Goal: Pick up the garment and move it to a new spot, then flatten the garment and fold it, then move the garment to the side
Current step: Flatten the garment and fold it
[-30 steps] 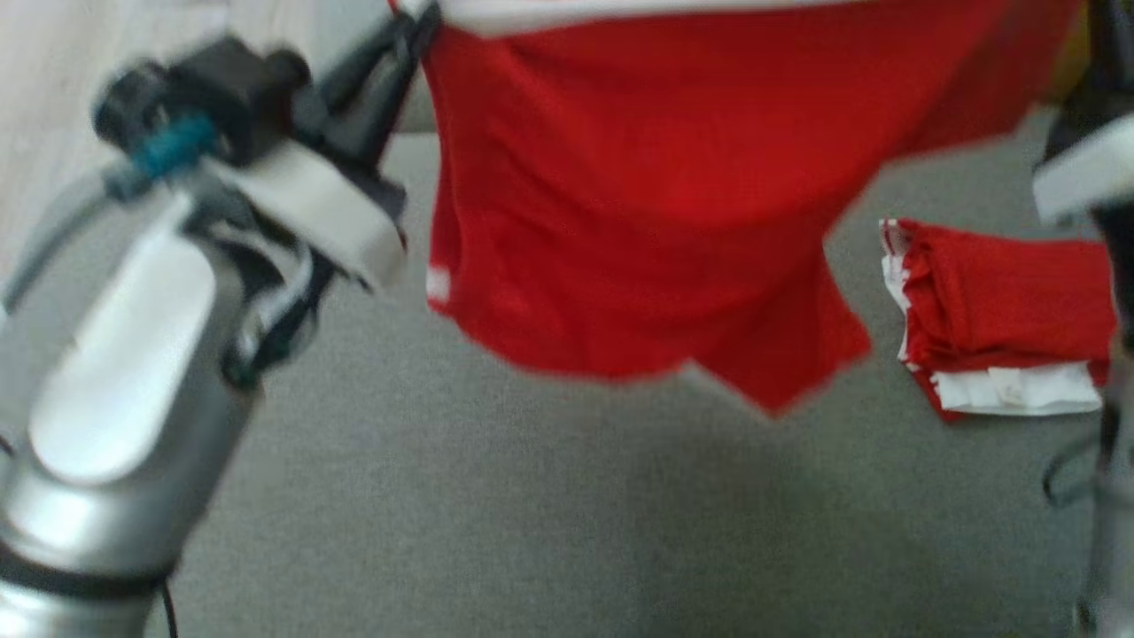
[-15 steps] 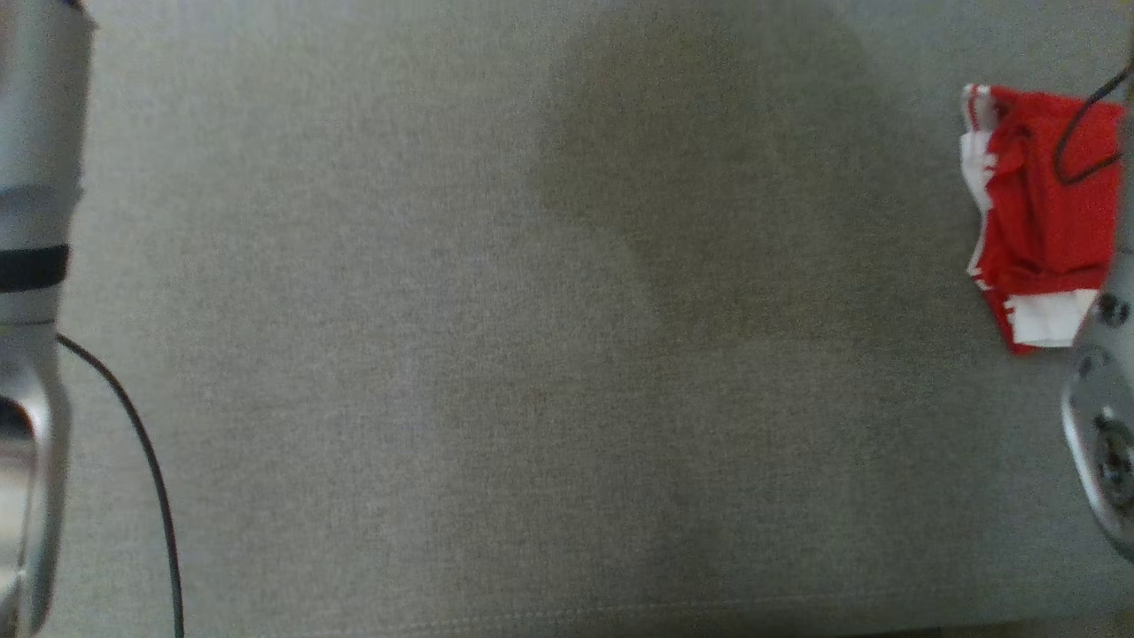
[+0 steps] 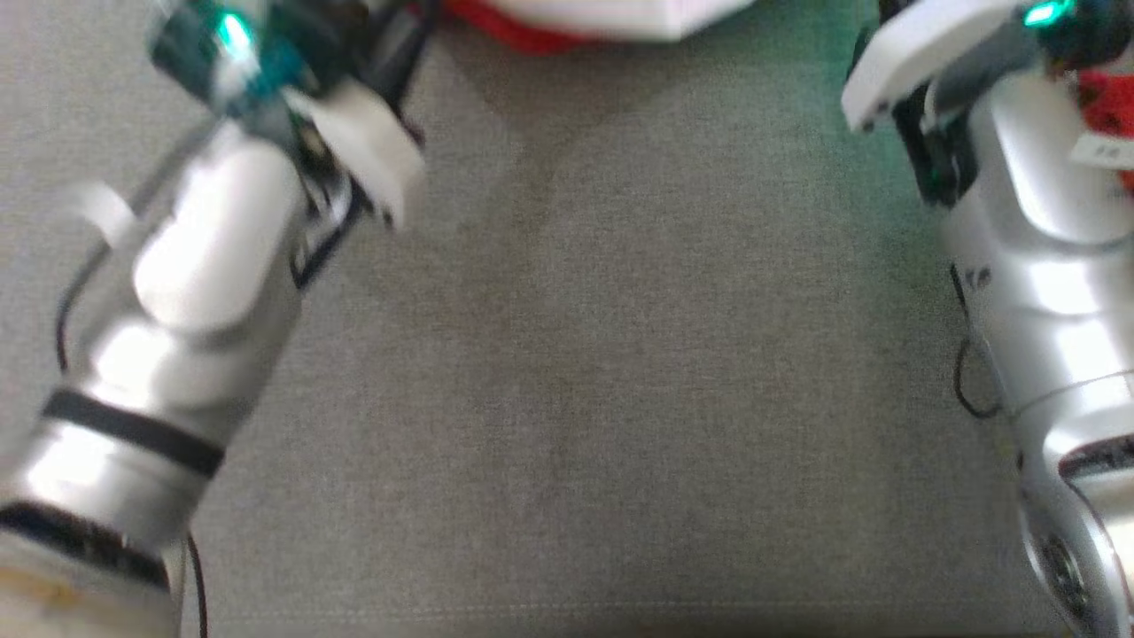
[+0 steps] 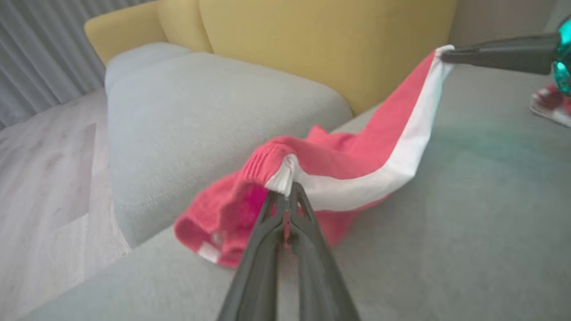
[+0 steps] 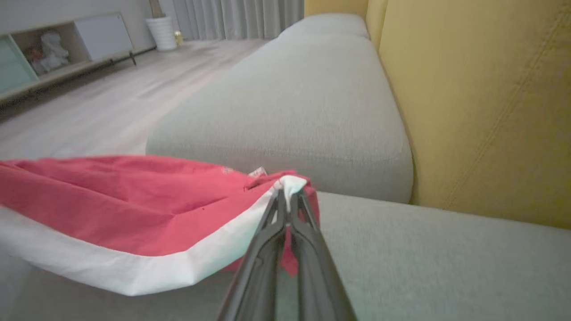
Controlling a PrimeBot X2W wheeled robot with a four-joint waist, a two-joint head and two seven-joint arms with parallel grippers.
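The garment [image 4: 357, 165] is a pair of red shorts with a broad white band, stretched between my two grippers just above the grey sofa seat [image 4: 468, 223]. My left gripper [image 4: 287, 198] is shut on one white corner by the gathered red hem. My right gripper [image 5: 287, 196] is shut on the opposite white corner, and its dark fingers [image 4: 490, 51] show at the upper right of the left wrist view. The cloth sags between them, its lower red part touching the seat. In the head view a strip of the garment [image 3: 602, 18] lies along the top edge.
A second folded red and white garment [image 4: 551, 104] lies on the seat to the right, partly behind my right arm [image 3: 1045, 221]. The yellow backrest [image 5: 482, 111] rises behind. A grey cushion [image 5: 303, 107] and the wooden floor [image 5: 98, 107] lie to the left.
The head camera has swung between frames. A second ago the garment hung wide across the top of that view; now a strip shows at the top edge, with both forearms in view.
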